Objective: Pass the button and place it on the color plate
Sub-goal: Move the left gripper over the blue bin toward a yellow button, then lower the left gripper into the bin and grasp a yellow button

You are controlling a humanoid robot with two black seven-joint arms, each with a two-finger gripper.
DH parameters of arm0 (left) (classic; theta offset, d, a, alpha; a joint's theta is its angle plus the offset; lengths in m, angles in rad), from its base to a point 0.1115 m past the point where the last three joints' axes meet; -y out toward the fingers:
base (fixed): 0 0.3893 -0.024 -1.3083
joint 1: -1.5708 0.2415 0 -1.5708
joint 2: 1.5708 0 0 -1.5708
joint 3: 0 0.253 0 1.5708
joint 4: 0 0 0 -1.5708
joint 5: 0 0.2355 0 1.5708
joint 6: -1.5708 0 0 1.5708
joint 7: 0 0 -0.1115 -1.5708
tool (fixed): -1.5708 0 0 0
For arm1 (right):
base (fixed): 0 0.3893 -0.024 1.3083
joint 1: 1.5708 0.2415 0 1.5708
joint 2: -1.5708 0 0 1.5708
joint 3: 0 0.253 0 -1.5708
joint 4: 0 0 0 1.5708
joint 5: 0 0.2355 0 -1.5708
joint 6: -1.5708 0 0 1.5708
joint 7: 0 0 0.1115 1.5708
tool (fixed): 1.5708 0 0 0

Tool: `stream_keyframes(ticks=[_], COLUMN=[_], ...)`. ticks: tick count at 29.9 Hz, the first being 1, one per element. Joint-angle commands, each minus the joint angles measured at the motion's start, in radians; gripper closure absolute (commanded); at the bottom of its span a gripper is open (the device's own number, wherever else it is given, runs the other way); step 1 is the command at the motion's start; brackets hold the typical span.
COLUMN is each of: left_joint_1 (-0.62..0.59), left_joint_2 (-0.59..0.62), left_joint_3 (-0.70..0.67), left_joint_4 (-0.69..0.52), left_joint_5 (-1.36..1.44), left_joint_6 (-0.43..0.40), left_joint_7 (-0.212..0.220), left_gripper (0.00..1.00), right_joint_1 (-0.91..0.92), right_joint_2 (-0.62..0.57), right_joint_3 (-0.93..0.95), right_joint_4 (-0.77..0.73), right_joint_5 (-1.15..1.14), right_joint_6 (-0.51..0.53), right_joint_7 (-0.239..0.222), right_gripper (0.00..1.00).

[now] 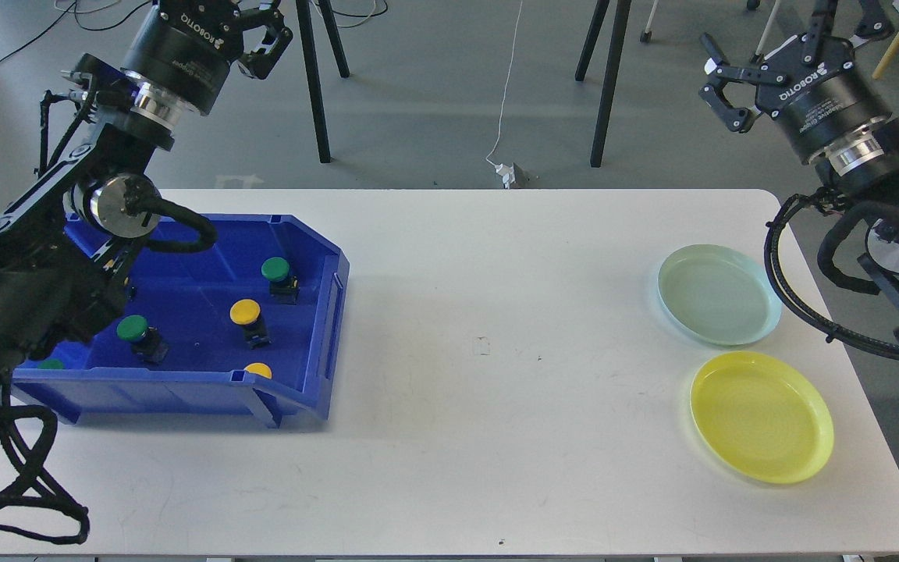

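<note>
A blue bin [325, 328] on the table's left holds several push buttons: a green one [276, 270] at the back, a yellow one [246, 312] in the middle, a green one [133, 329] to the left, and a yellow one [259, 370] half hidden by the front wall. A pale green plate [719, 293] and a yellow plate [762, 416] lie at the right, both empty. My left gripper [266, 35] is open and empty, raised above and behind the bin. My right gripper [730, 82] is open and empty, raised behind the plates.
The white table [488, 343] spans the view. Black stand legs [317, 86] and a white cable with a plug [506, 168] are on the floor behind it. My left arm hides the bin's left part.
</note>
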Motion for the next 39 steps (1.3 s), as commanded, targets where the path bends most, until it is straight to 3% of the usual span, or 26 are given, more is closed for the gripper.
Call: stream_keyframes(ticks=[1,6,12,16,20,24,29,39], left_joint_1=[0.029,-0.055,-0.363,-0.535,-0.566,-0.542,-0.485,-0.421], left_joint_2=[0.089,0.309,0.572,0.584,0.457,0.348,0.284,0.253], left_joint_3=[-0.028,0.191,0.729,1.093,1.320,1.425,1.430,1.430], left_joint_4=[-0.162,-0.260,-0.324,-0.321,-0.219,-0.061,0.048,0.099], left_joint_5=[0.076,0.390,0.857,1.134,1.206,1.201,1.195,1.183], left_joint_6=[0.000,0.000,0.000,0.000,0.051,0.124,0.131,0.130], left_joint_7=[0.000,0.000,0.000,0.000,0.000,0.000,0.000,0.000], left_gripper=[0.00,0.00,0.00,0.00,0.00,0.00,0.00,0.00], right_joint_1=[-0.015,-0.031,-0.051,-0.075,-0.107,-0.121,-0.121,-0.124], right_joint_2=[-0.001,-0.006,-0.018,-0.018,-0.018,-0.024,-0.035,-0.033], right_joint_3=[0.004,0.002,0.002,0.002,0.004,0.004,0.004,0.002], right_joint_4=[0.001,-0.004,-0.015,-0.025,-0.027,-0.047,-0.058,-0.059], right_joint_5=[0.000,-0.001,-0.001,-0.001,-0.001,-0.001,-0.001,-0.001], right_joint_6=[0.000,0.000,0.000,0.000,0.000,0.000,0.000,0.000], right_joint_7=[-0.001,0.001,0.001,0.001,0.003,0.001,0.003,0.001], right_gripper=[0.00,0.00,0.00,0.00,0.00,0.00,0.00,0.00])
